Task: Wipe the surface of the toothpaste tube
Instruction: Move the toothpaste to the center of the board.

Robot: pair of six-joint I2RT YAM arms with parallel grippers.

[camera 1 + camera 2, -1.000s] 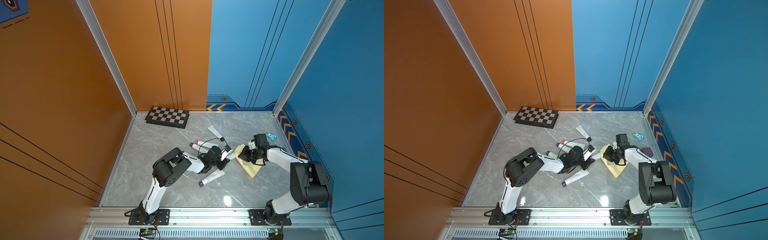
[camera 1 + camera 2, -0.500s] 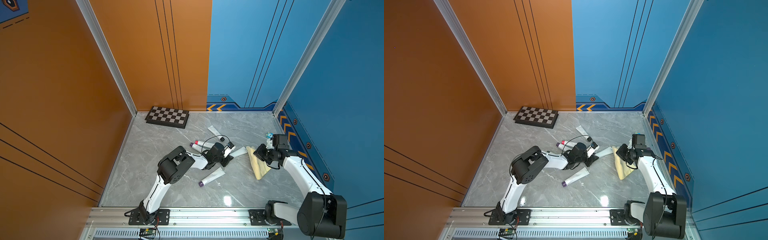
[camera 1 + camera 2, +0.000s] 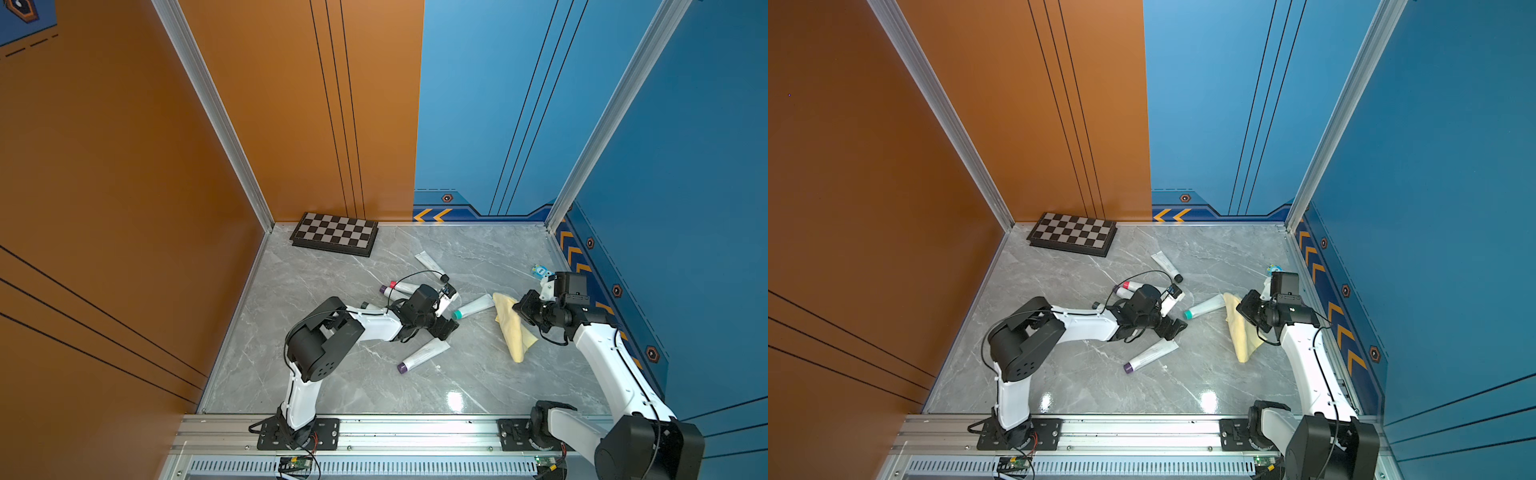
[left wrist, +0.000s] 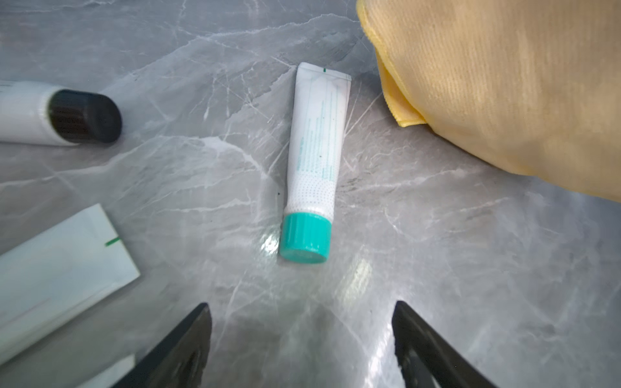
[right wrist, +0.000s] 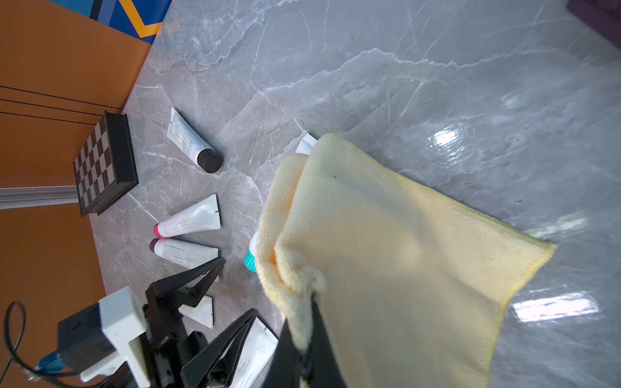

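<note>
- The grey marble surface (image 3: 332, 270) carried everything.
- The yellow cloth (image 3: 513, 332) was clamped in the right jaws.
- The left jaws stood apart, empty.
- The teal-capped toothpaste tube (image 4: 316, 141) lay flat on the surface before the left jaws, just beside the cloth.

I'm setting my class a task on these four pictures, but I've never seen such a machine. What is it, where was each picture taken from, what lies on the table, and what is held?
This is a robot with two white arms, a left arm and a right arm, each ending in a two-fingered gripper. Two pictures look down from above and are nearly alike. The other two come from cameras on the arms' wrists. On the grey marble table lie several tubes, among them a teal-capped tube, and a chessboard at the back. The right gripper is shut on a yellow cloth. The left gripper is open and empty, facing the teal-capped tube.
</note>
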